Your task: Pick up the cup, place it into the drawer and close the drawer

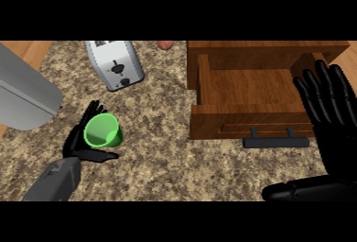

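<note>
Right, head view, looking steeply down on the speckled worktop (174, 160). The left hand (82, 142) is at the green cup (103, 131), fingers up behind its far-left side and thumb tucked under its near rim, but it is still open around the cup, not yet closed on it, and the cup is upright with its open mouth facing up at us. Whether the cup is lifted off the worktop or resting on it, I can't tell from this angle.

Now the relation that matters: the wooden drawer (244, 90) lies well off to the right of the cup and slightly farther from the robot, pulled open, its bare bottom showing and its dark handle (275, 141) on the near face. So the carry, as I judge it, runs rightward across the worktop and over the drawer's left wall.

The right hand (327, 108) is much nearer the drawer, fingers straight and spread, held up beside the drawer's right front corner, holding nothing. It looks the likelier one for the closing push.

A toaster (115, 64) stands beyond the cup, off the carry line.
</note>
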`<state>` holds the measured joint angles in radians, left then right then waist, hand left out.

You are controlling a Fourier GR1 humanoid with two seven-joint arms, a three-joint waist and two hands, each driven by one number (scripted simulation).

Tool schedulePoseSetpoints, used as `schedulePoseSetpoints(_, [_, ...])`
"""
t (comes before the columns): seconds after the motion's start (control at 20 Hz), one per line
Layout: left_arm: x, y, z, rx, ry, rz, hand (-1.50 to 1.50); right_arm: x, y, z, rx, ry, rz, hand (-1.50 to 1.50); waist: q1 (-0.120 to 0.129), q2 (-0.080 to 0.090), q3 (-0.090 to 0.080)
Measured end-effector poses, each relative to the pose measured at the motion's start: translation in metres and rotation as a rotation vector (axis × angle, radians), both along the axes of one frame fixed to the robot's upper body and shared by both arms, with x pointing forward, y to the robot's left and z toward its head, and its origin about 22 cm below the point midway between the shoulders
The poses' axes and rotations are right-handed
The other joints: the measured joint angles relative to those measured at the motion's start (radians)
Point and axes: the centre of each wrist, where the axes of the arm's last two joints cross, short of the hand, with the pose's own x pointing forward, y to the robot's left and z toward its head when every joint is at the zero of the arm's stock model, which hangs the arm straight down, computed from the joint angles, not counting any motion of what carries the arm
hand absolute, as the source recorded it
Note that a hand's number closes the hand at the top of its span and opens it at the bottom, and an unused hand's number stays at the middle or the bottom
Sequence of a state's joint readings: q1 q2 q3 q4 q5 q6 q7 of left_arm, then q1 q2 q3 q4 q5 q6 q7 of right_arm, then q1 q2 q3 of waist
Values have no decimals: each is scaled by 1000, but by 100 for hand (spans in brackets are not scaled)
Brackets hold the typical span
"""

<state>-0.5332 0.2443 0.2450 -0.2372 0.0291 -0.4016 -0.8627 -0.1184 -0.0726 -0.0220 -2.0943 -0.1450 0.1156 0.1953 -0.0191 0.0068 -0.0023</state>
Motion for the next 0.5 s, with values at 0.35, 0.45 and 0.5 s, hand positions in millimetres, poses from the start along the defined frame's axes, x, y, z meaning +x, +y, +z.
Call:
schedulePoseSetpoints(0.35, [3,-8,0,-75,9,-54,150,0,-2,-3,3,5,-5,-150,-2,1,0])
schedulePoseSetpoints(0.45, [6,-15,1,-90,4,-76,150,-3,-3,-1,4,7,-8,-150,-3,0,0])
schedulePoseSetpoints(0.5, [8,-16,2,-100,0,-79,150,-2,-3,-2,3,9,-9,-150,-2,0,0])
